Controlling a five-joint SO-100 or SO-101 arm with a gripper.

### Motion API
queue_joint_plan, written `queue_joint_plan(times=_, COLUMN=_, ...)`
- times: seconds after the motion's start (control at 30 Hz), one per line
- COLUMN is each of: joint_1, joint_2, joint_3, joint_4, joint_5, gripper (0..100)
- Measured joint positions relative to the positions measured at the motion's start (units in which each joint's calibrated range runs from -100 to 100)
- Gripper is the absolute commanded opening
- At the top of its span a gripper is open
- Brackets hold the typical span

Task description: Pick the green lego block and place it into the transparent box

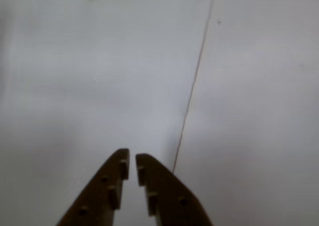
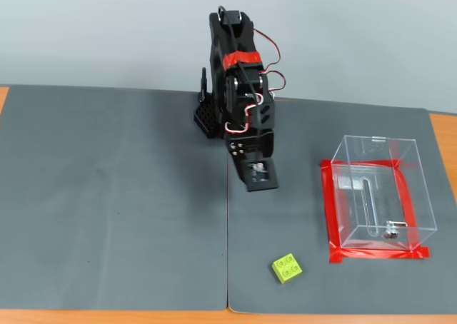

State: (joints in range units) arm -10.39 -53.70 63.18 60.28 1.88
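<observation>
One small lime-green studded plastic brick (image 2: pixel 286 268) lies on the grey mat, near the clear red-taped plastic box (image 2: pixel 377 195) but apart from it. The gripper (image 1: pixel 132 161), nearly closed and empty, hangs well short. Approach step: it must open, reach forward and descend.

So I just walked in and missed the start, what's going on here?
A small black robot arm hangs over a grey mat, holding nothing; its gripper is nearly closed and empty. The green lego block lies untouched on the mat in front of the arm. The transparent box, edged in red tape, holds no block.
</observation>
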Motion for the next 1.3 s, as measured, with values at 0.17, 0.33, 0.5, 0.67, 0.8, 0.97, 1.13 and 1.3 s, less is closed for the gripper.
queue_joint_plan(times=0.17, joint_1=-2.58, joint_2=8.07, joint_3=-7.81, joint_4=0.0, joint_5=2.54, gripper=2)
queue_joint_plan(times=0.33, joint_1=-3.46, joint_2=16.48, joint_3=-15.18, joint_4=-0.95, joint_5=3.27, gripper=2)
queue_joint_plan(times=0.5, joint_1=-3.46, joint_2=23.7, joint_3=-21.73, joint_4=-5.03, joint_5=3.37, gripper=2)
queue_joint_plan(times=0.67, joint_1=-3.54, joint_2=29.74, joint_3=-27.03, joint_4=-8.07, joint_5=3.37, gripper=2)
queue_joint_plan(times=0.8, joint_1=-3.54, joint_2=34.58, joint_3=-30.53, joint_4=-9.63, joint_5=3.37, gripper=2)
queue_joint_plan(times=0.97, joint_1=-3.39, joint_2=41.46, joint_3=-35.65, joint_4=-9.71, joint_5=3.37, gripper=6)
queue_joint_plan(times=1.13, joint_1=-5.75, joint_2=47.83, joint_3=-39.96, joint_4=-9.8, joint_5=3.37, gripper=25)
queue_joint_plan(times=1.3, joint_1=-6.48, joint_2=52.76, joint_3=-45.08, joint_4=-9.8, joint_5=3.37, gripper=32)
